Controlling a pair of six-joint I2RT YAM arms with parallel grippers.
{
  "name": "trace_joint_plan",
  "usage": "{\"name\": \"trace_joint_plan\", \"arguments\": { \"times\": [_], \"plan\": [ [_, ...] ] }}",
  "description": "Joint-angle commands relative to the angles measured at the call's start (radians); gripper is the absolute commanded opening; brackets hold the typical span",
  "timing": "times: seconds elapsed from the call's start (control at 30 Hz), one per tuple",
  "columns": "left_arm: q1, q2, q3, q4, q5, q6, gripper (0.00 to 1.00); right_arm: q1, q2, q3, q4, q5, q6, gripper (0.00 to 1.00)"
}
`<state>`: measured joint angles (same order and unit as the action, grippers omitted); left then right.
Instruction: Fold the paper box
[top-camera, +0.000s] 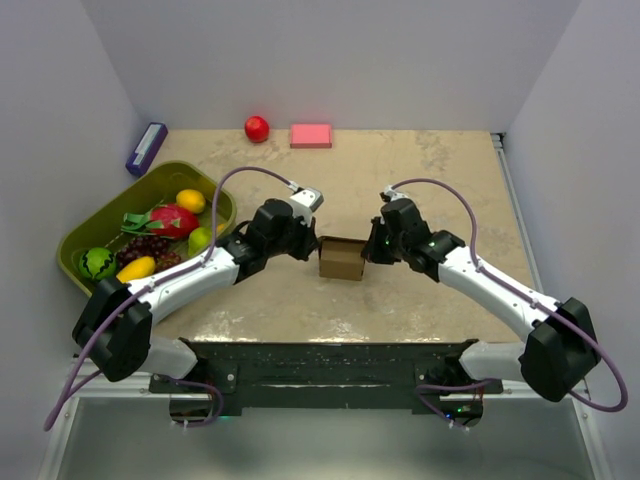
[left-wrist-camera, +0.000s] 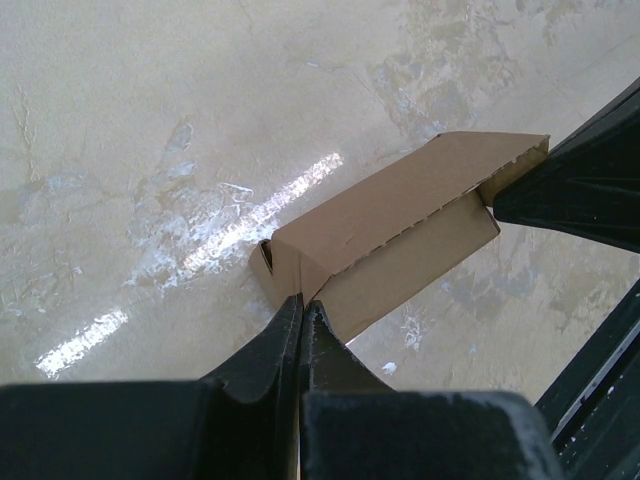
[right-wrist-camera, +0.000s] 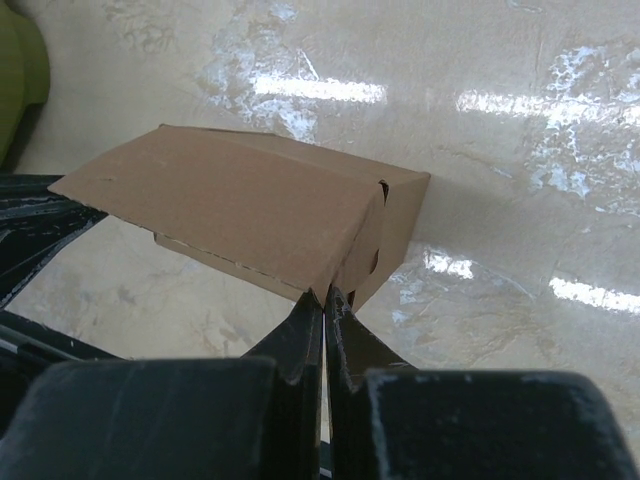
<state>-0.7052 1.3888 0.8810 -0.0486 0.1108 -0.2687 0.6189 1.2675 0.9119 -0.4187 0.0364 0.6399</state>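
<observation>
- Raised off the table, the paper box (top-camera: 342, 258) lies between your two hands.
- Left hand (left-wrist-camera: 303, 303) and right hand (right-wrist-camera: 325, 297) have fingers pressed together, tips touching opposite lid edges; you cannot tell whether cardboard is pinched.
- Pink block (top-camera: 311, 135) lies well apart, by the far edge.

On my beige marbled tabletop (top-camera: 430, 170), an olive-green plastic tray (top-camera: 105, 212) of toy fruit (top-camera: 172, 220) sits at left; a small purple box (top-camera: 146, 148), a red ball (top-camera: 257, 128) and a pink rectangular block (top-camera: 311, 135) line the far edge.
</observation>
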Motion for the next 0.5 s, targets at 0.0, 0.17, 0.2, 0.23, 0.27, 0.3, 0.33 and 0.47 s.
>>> {"name": "trace_joint_plan", "arguments": {
  "times": [0.0, 0.17, 0.2, 0.23, 0.27, 0.3, 0.33, 0.47],
  "plan": [
    [-0.013, -0.013, 0.024, -0.065, -0.013, 0.022, 0.00, -0.019, -0.040, 0.005, 0.074, -0.035, 0.014, 0.00],
    [-0.013, -0.019, 0.029, -0.076, -0.039, 0.028, 0.00, -0.039, -0.048, 0.004, 0.072, -0.070, 0.010, 0.00],
    [-0.013, -0.020, 0.029, -0.076, -0.046, 0.026, 0.02, -0.041, -0.048, 0.004, 0.070, -0.066, 0.010, 0.00],
    [-0.013, -0.022, 0.029, -0.074, -0.046, 0.025, 0.09, -0.041, -0.049, 0.008, 0.061, -0.061, 0.007, 0.00],
    [-0.013, -0.025, 0.029, -0.071, -0.043, 0.022, 0.21, -0.041, -0.048, 0.010, 0.058, -0.047, 0.004, 0.00],
    [-0.013, -0.028, 0.026, -0.062, -0.034, 0.020, 0.24, -0.041, -0.049, 0.013, 0.040, -0.040, -0.005, 0.00],
    [-0.013, -0.033, 0.024, -0.056, -0.033, 0.017, 0.27, -0.041, -0.048, 0.018, 0.034, -0.039, -0.009, 0.00],
    [-0.013, -0.051, 0.007, -0.016, -0.026, -0.006, 0.51, -0.041, -0.046, 0.021, 0.003, -0.016, -0.037, 0.00]
  ]
}}
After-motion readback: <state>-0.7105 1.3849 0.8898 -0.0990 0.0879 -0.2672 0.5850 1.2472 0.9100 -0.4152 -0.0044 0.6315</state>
